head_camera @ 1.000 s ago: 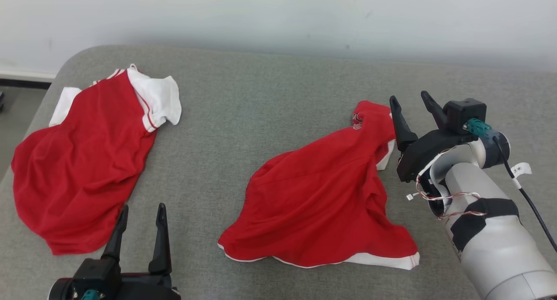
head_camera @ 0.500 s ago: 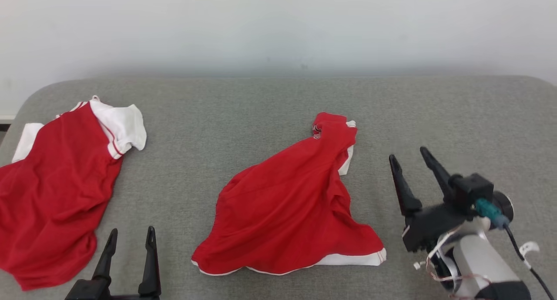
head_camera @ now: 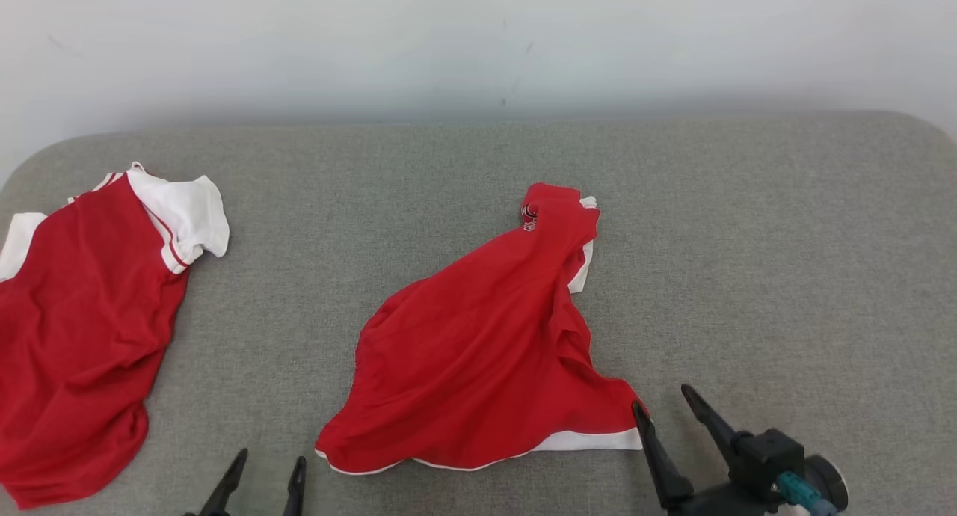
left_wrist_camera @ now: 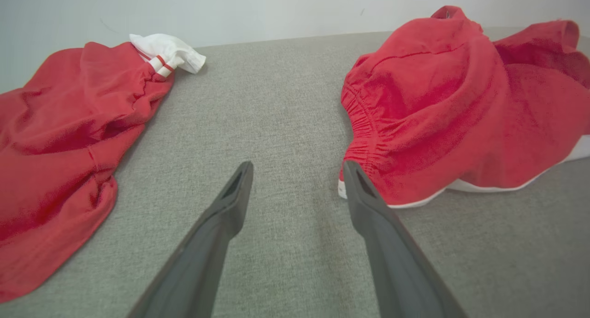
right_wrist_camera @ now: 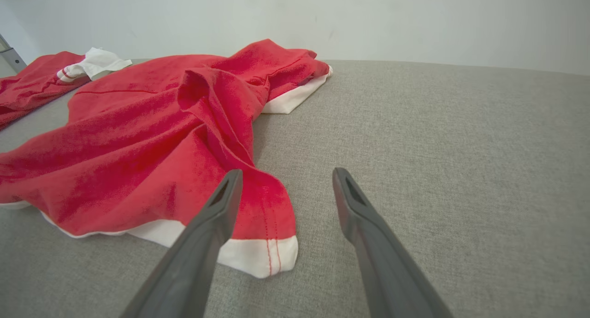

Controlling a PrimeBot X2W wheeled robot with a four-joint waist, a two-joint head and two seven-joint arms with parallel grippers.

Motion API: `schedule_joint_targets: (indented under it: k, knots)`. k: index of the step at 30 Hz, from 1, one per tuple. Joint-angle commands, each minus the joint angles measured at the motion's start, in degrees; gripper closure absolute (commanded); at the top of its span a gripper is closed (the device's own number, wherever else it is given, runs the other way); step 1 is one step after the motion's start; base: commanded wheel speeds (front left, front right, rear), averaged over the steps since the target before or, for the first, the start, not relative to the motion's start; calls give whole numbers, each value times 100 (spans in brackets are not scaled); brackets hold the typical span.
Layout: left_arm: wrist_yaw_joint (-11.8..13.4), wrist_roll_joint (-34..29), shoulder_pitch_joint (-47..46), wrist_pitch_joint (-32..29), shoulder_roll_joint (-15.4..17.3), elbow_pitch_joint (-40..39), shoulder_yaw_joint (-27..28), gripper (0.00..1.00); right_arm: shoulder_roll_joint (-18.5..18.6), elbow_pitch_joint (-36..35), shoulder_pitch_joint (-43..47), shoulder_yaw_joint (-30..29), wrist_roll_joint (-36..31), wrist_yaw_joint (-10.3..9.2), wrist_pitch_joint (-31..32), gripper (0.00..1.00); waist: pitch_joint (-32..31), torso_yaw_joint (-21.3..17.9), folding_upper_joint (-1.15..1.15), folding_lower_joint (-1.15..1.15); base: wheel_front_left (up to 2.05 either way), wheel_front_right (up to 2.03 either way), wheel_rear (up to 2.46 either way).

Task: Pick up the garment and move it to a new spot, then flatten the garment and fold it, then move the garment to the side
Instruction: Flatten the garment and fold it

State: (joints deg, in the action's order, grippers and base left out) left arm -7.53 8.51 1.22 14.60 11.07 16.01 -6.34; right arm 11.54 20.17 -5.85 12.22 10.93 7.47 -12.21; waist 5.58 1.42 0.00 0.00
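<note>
I log: grey worktop [head_camera: 748, 239] beneath both pincers; second red shirt [head_camera: 75, 336], white-sleeved, off to the left of my left pincer [head_camera: 271, 458]; red garment [head_camera: 478, 344], lying crumpled between the pincers, its white hem corner just beside my right pincer [head_camera: 662, 400]; both pincers spread apart and empty.

In the head view the bottom edge cuts off the left end effector [head_camera: 271, 456] just below its two finger ends, and cuts the right end effector [head_camera: 662, 397] across its dark body. The second garment [head_camera: 75, 314] runs out past the left edge. On the garment [head_camera: 478, 336], the emblem [head_camera: 529, 215] near the top is too small to read. Red folds cover most of the white cloth [head_camera: 579, 265] beside it. The left wrist view's right edge crops the garment.
</note>
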Motion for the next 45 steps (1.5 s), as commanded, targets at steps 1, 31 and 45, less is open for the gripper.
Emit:
schedule_joint_targets:
  k: [1,31,45]
  knots:
    - [12,129,25,9,112,65,-168,0,-64,-91,177,7,-21,7,65,0,55,-5,0,0,0,0,0]
    - [10,1456,-1331,62,613,1551,-1821,100,-293,1076,-307,383,88,7,85,100,252,-110,0,0,0,0,0]
    - [33,1110,-565,64,505,144,-1279,100,-92,174,-45,275,591,6,-238,100,-30,-90,0,0,0,0,0]
